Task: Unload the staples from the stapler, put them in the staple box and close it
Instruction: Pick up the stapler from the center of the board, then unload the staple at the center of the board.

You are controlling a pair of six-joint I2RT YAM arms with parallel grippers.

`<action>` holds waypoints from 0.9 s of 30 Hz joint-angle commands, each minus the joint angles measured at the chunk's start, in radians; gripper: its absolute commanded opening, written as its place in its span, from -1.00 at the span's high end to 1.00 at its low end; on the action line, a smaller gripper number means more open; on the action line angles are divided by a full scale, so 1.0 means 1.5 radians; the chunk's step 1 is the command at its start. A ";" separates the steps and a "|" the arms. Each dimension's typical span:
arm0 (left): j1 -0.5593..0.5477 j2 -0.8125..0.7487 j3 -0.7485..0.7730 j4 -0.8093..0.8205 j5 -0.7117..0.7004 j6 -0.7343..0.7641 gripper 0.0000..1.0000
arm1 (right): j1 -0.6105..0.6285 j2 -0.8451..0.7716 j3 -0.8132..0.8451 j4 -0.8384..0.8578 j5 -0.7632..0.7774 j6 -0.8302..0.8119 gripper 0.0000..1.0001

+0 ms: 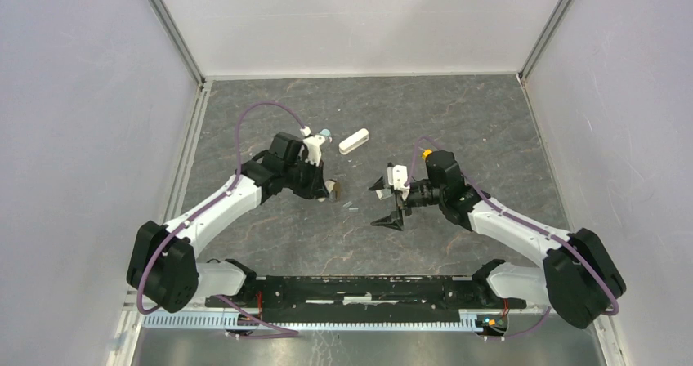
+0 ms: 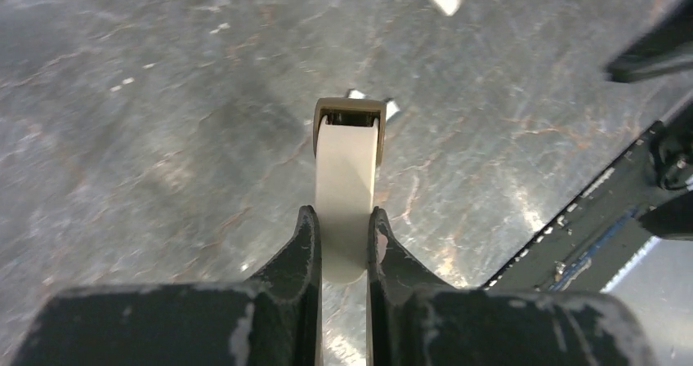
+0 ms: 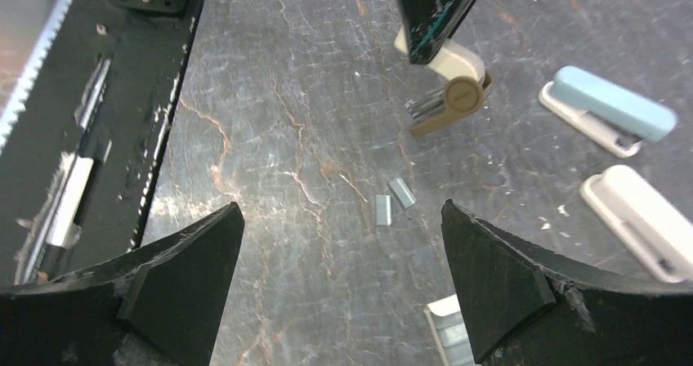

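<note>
My left gripper [image 1: 324, 188] [image 2: 342, 212] is shut on a small cream and tan stapler [image 2: 347, 166] and holds it nose-down well above the table; the stapler also shows in the right wrist view [image 3: 451, 96]. Two short grey staples [image 3: 391, 201] lie loose on the table just right of the stapler [image 1: 333, 189]; they show in the top view [image 1: 351, 207], and their ends peek out behind the stapler's nose [image 2: 391, 107]. My right gripper [image 1: 386, 204] [image 3: 342, 219] is wide open and empty, just right of the staples.
A teal stapler [image 3: 613, 109] and a white stapler [image 3: 646, 219] [image 1: 354, 141] lie behind the held one. A small white item with a grey ribbed inside [image 3: 449, 333] lies by my right finger. The black base rail [image 1: 359, 288] runs along the near edge.
</note>
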 commanded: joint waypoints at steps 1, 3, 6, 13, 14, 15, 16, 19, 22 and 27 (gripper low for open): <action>-0.044 -0.028 -0.017 0.120 0.046 -0.049 0.96 | -0.003 0.050 -0.017 0.170 -0.028 0.165 -0.96; -0.062 -0.037 -0.023 0.126 0.050 -0.028 0.96 | -0.003 0.073 -0.021 0.195 -0.031 0.174 -0.96; -0.085 -0.055 -0.035 0.127 0.042 0.018 0.96 | -0.008 0.106 -0.017 0.205 -0.027 0.173 -0.96; -0.116 -0.069 -0.054 0.163 0.050 0.059 0.96 | -0.016 0.164 -0.023 0.265 -0.054 0.208 -0.93; -0.118 -0.071 -0.058 0.170 0.055 0.061 0.96 | -0.018 0.170 -0.024 0.274 -0.062 0.212 -0.92; -0.120 -0.072 -0.062 0.176 0.062 0.066 0.96 | -0.019 0.178 -0.025 0.285 -0.074 0.218 -0.91; -0.123 -0.075 -0.066 0.182 0.069 0.070 0.96 | -0.019 0.186 -0.024 0.294 -0.083 0.225 -0.88; -0.130 -0.084 -0.077 0.200 0.076 0.074 0.96 | -0.019 0.207 -0.018 0.301 -0.095 0.237 -0.83; -0.137 -0.098 -0.091 0.218 0.095 0.082 0.96 | -0.019 0.219 -0.012 0.300 -0.100 0.237 -0.80; -0.154 -0.118 -0.108 0.241 0.113 0.099 0.96 | -0.018 0.242 -0.005 0.333 -0.116 0.269 -0.72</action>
